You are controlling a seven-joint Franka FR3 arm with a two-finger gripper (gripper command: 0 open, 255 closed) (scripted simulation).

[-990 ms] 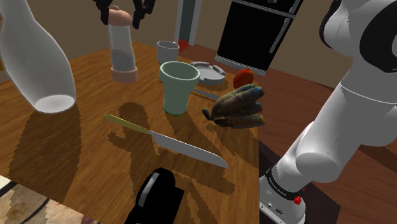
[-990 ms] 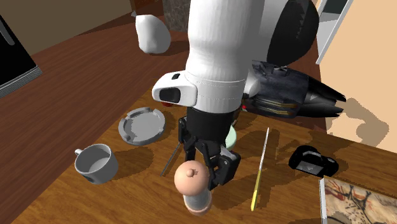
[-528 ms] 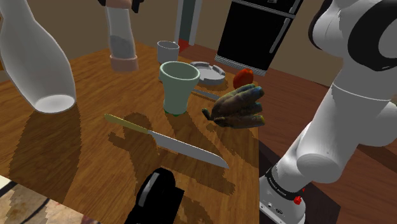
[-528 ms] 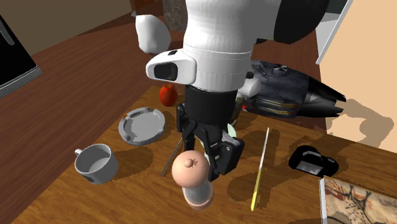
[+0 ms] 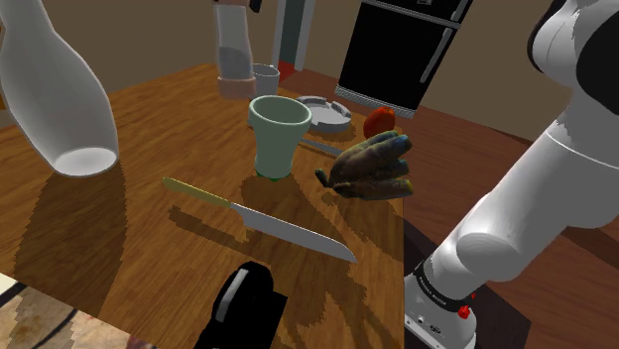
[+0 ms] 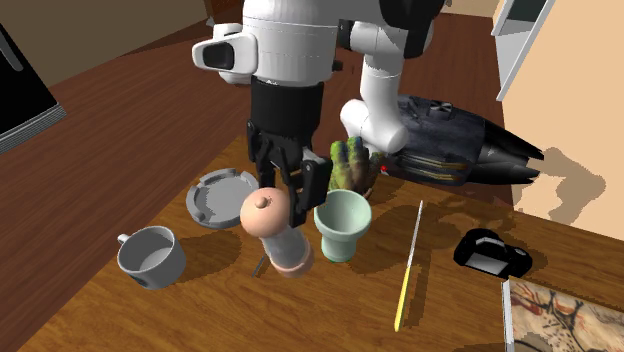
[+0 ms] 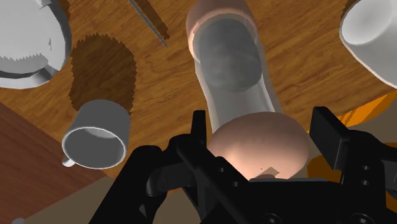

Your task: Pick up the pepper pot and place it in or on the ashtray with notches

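Observation:
The pepper pot [image 5: 234, 52] is a tall clear-grey tube with a pinkish cap and base. It hangs upright above the wooden table with my gripper [image 5: 238, 4] shut on its cap. In the second exterior view the gripper [image 6: 285, 190] holds the pepper pot [image 6: 272, 232] just right of the ashtray [image 6: 225, 198] and left of the pale green cup. The ashtray [image 5: 323, 114] is a grey round dish with notches, behind the cup in the shoulder view. In the wrist view both fingers [image 7: 198, 130] clasp the pepper pot [image 7: 232, 70]; the ashtray [image 7: 25, 44] lies off to one side.
A pale green cup [image 5: 278, 134] and a grey mug [image 5: 263, 79] stand close to the hanging pot. A long knife [image 5: 258, 220], a mottled glove [image 5: 372, 167], a red fruit [image 5: 380, 121], a white vase [image 5: 55, 89] and a black object [image 5: 243, 307] share the table [image 5: 139, 228].
The gripper has carried the pepper pot towards the shoulder view's right, from over the open wood to nearer the ashtray. The grip is unchanged.

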